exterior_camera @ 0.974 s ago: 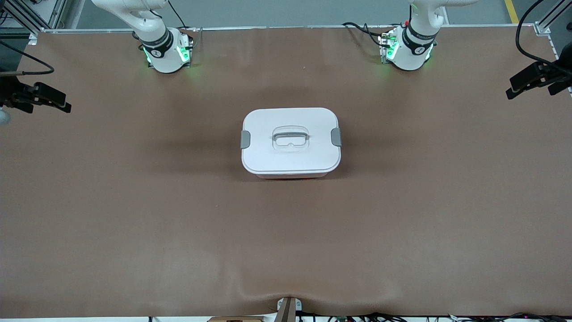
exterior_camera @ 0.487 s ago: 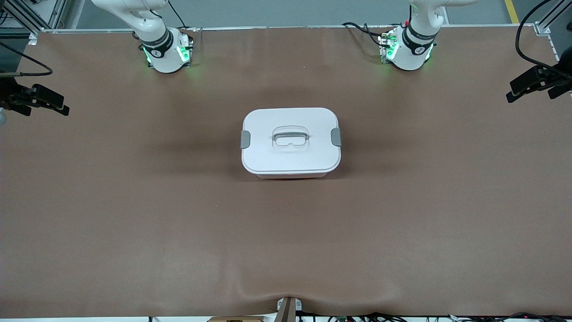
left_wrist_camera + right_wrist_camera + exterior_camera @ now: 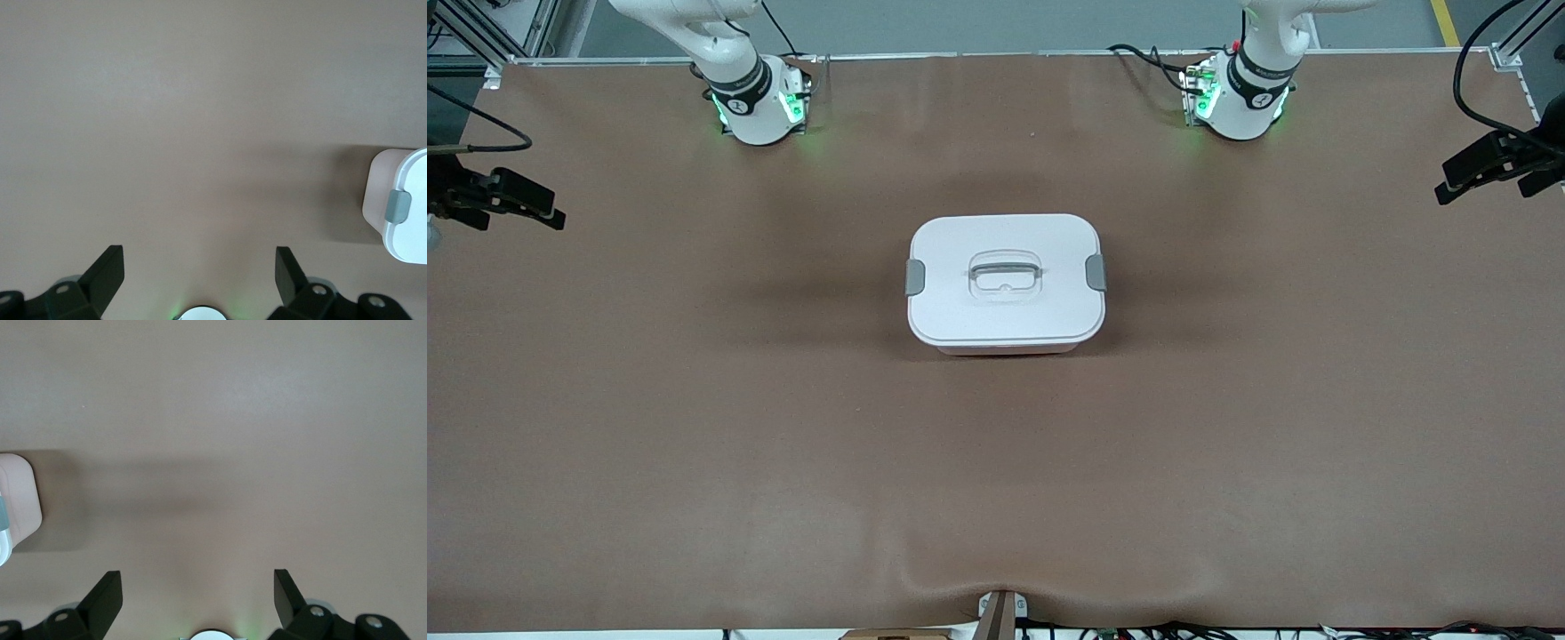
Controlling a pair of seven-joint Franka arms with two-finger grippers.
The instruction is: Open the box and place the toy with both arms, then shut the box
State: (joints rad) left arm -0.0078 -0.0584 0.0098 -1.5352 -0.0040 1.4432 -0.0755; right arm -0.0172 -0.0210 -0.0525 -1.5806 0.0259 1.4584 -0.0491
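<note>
The box (image 3: pixel 1006 283) stands at the middle of the table, its white lid on, with the grey clips (image 3: pixel 915 277) at both ends and the pink base just showing under the rim. The toy is not in view. My left gripper (image 3: pixel 1442 180) is open and empty over the left arm's end of the table. Its wrist view (image 3: pixel 199 257) shows bare table and one end of the box (image 3: pixel 400 207). My right gripper (image 3: pixel 551 209) is open and empty over the right arm's end. Its wrist view (image 3: pixel 198 581) shows a corner of the box (image 3: pixel 17 507).
The brown table has a small bracket at the edge nearest the front camera. The two arm bases (image 3: pixel 760 102) (image 3: pixel 1236 98) stand along the edge farthest from it, with cables beside the left arm's base.
Both grippers have drawn slightly outward toward their ends of the table, then stopped. The box has not moved.
</note>
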